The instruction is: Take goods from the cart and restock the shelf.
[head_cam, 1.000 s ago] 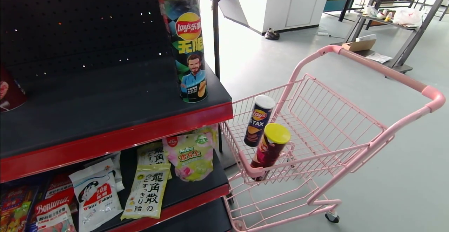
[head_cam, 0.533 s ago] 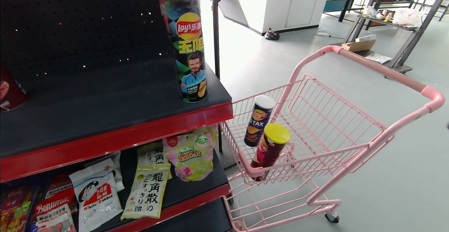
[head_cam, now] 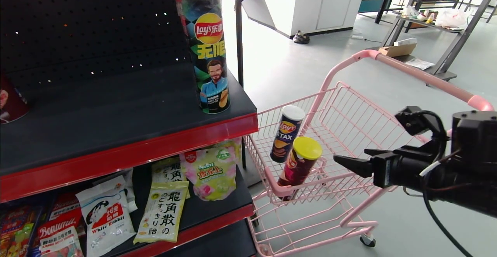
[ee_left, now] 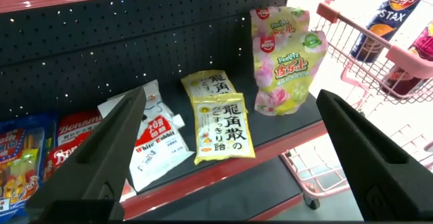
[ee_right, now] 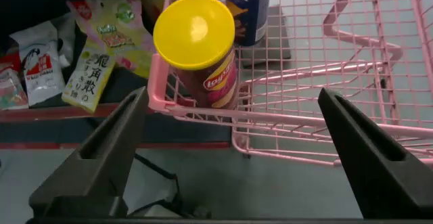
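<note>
Right gripper was wide open, empty, near yellow-lidded can in pink cart; left gripper wide open, empty, facing lower shelf.

blue can: lid end cut off | red pack: mostly cut off

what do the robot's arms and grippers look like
The right arm is black and blocky, with black cables looping off it and a thin white wire. The right gripper and left gripper each have two matte black wedge-shaped fingers tapering to narrow tips, with no markings visible.
</note>
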Controlling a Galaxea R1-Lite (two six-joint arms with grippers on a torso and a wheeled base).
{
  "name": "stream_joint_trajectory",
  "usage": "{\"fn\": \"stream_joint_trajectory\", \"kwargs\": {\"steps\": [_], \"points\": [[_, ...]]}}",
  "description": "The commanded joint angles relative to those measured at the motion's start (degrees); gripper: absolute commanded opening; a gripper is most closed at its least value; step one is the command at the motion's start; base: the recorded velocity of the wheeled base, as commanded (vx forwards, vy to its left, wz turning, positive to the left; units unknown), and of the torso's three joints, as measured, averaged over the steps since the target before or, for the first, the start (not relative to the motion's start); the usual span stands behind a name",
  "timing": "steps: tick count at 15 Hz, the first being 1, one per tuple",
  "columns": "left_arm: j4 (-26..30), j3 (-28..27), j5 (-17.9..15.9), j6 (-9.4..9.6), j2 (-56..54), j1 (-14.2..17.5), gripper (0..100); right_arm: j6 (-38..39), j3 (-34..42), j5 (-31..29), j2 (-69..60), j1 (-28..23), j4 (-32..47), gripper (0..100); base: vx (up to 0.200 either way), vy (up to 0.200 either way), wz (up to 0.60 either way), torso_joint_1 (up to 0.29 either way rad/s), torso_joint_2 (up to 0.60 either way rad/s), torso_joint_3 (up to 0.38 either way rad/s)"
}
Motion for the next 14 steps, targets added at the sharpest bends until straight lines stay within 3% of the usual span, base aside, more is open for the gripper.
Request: {"fn": "stream_joint_trajectory", "kwargs": {"steps": [1, 5, 9, 14], "points": [[0.0, 0.0, 0.0, 0.02, 0.0, 0.0, 100, 0.0, -0.2, 0.6, 6.1, 1.5, -0.2, 100, 0.0, 0.0, 0.0, 0.0, 0.0, 0.0], [0.0, 0.0, 0.0, 0.02, 0.0, 0.0, 100, 0.0, -0.4, 1.0, 8.4, 2.8, -0.4, 100, 0.0, 0.0, 0.0, 0.0, 0.0, 0.0], [0.0, -0.1, 0.0, 0.02, 0.0, -0.1, 100, 0.0, -0.9, 1.0, 15.0, 5.2, -6.6, 100, 0.0, 0.0, 0.0, 0.0, 0.0, 0.0], [0.0, 0.0, 0.0, 0.02, 0.0, 0.0, 100, 0.0, -7.6, 0.9, 22.7, 6.2, -7.2, 100, 0.0, 0.0, 0.0, 0.0, 0.0, 0.0]]}}
